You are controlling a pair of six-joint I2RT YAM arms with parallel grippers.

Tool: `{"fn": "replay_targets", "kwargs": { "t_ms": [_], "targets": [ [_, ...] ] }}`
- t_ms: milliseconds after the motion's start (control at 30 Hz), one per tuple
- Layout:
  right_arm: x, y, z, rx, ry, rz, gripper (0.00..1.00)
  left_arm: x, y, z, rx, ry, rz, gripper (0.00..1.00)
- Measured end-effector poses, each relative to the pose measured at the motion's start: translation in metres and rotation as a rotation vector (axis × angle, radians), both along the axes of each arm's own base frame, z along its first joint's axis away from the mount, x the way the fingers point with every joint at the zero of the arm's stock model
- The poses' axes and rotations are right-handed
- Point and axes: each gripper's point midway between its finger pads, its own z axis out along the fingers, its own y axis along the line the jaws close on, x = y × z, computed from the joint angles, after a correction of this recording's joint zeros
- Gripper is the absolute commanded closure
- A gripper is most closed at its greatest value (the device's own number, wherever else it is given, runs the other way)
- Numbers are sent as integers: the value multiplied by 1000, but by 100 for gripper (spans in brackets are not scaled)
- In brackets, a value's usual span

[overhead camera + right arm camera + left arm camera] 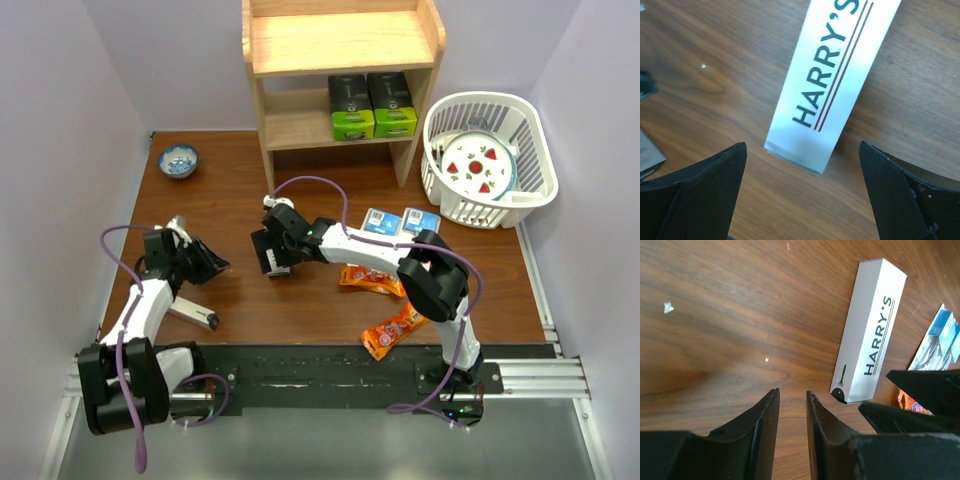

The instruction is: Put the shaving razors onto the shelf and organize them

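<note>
Farthest out from the shelf (340, 40), the left claw (792, 392) hangs over the wooden surface (230, 190), jaws slightly parted and empty. Nearer the shelf, the right claw (802, 145), spread wide, hovers over one end of the flat-lying HARRY'S box (870, 330). Blister cards (375, 221) lie before the shelf's right side; black boxes (352, 106) sit side by side on its lower board.

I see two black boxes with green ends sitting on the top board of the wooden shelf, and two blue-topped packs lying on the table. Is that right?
One slip: the black boxes sit on the lower board of the shelf, not the top one, as the top external view shows. The blue-topped packs do lie on the table.
</note>
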Motion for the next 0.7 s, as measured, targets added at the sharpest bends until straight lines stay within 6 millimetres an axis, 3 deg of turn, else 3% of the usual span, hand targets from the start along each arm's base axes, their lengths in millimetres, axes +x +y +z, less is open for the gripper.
{"fn": "replay_targets", "kwargs": {
  "t_ms": [200, 333, 367, 567, 700],
  "targets": [
    [-1, -5, -26, -57, 30, -27, 1, -6, 1, 1, 1, -13, 11, 67],
    [-1, 2, -27, -60, 21, -24, 3, -10, 2, -1, 1, -19, 22, 67],
    [-1, 3, -28, -64, 18, -24, 10, -11, 2, -2, -1, -18, 24, 67],
    [-3, -1, -41, -118, 8, -38, 30, -15, 2, -4, 0, -19, 27, 67],
    [-1, -5, -42, -139, -6, -40, 34, -15, 2, -3, 0, -23, 30, 67]
  ]
}}
